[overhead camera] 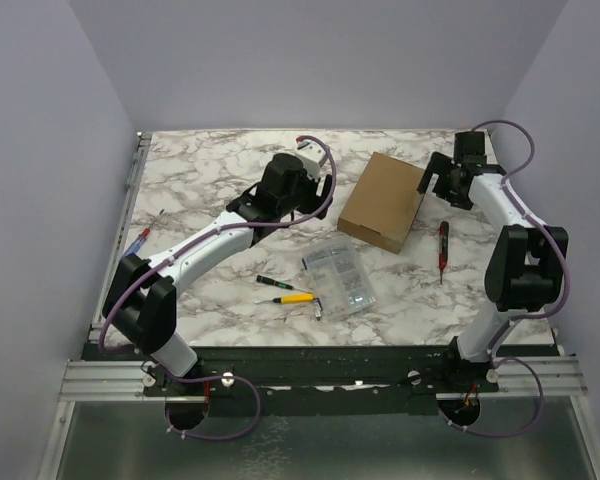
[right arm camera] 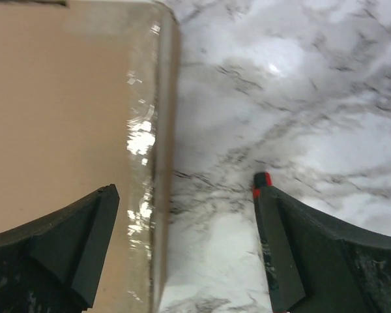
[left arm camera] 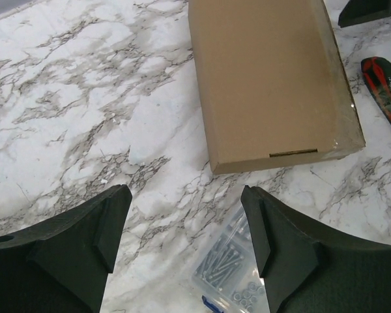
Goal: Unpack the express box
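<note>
The express box (overhead camera: 385,200) is a flat brown cardboard mailer lying shut on the marble table, right of centre. In the left wrist view the express box (left arm camera: 267,78) shows its tab slot on the near edge and clear tape along its right side. My right gripper (overhead camera: 430,183) stands open at the box's right edge. In the right wrist view the right gripper (right arm camera: 186,192) straddles that taped edge (right arm camera: 158,163), one finger over the lid and one over the table. My left gripper (overhead camera: 298,185) hovers open and empty left of the box; the left gripper (left arm camera: 184,195) holds nothing.
A clear case of small parts (overhead camera: 338,280) lies near the table's front, and its screws (left arm camera: 231,267) show under my left fingers. A red-and-black screwdriver (overhead camera: 443,250) lies right of the box. A yellow-handled tool (overhead camera: 295,298) and a green one (overhead camera: 270,283) lie front centre.
</note>
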{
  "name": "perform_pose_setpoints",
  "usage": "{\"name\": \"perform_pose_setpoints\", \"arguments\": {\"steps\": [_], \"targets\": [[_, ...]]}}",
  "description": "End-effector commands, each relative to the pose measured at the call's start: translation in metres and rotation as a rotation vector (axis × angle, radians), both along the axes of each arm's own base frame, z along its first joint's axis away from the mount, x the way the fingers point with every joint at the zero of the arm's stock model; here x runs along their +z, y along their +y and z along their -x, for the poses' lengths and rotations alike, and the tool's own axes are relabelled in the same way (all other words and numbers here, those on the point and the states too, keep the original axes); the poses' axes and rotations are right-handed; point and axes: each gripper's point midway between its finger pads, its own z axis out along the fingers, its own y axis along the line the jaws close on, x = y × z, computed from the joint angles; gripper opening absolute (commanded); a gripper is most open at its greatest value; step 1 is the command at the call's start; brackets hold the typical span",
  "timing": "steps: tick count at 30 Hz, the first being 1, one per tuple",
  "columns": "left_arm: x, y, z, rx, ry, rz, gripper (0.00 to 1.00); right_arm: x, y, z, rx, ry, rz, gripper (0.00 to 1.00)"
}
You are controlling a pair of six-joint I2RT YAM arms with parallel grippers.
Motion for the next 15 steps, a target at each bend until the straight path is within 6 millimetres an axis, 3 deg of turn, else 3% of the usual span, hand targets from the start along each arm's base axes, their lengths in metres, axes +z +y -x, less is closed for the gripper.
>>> {"name": "perform_pose_setpoints", "arguments": {"steps": [1,8,12,15], "targets": [[0.002,-0.005,-0.005,-0.024,0.036,0.073,0.80,0.006,0.042,-0.020,0.139,-0.099,-0.255,1.00],[-0.001,0.002,-0.014,-0.006,0.070,0.109,0.82,-0.012,0.077,-0.032,0.294,-0.132,-0.403,0.94],[-0.007,0.014,-0.023,0.047,0.059,0.084,0.83,-0.026,0.093,-0.039,0.342,-0.119,-0.397,0.93],[-0.015,0.024,-0.030,0.086,0.057,0.053,0.82,-0.029,0.126,-0.044,0.416,-0.111,-0.403,0.92]]}}
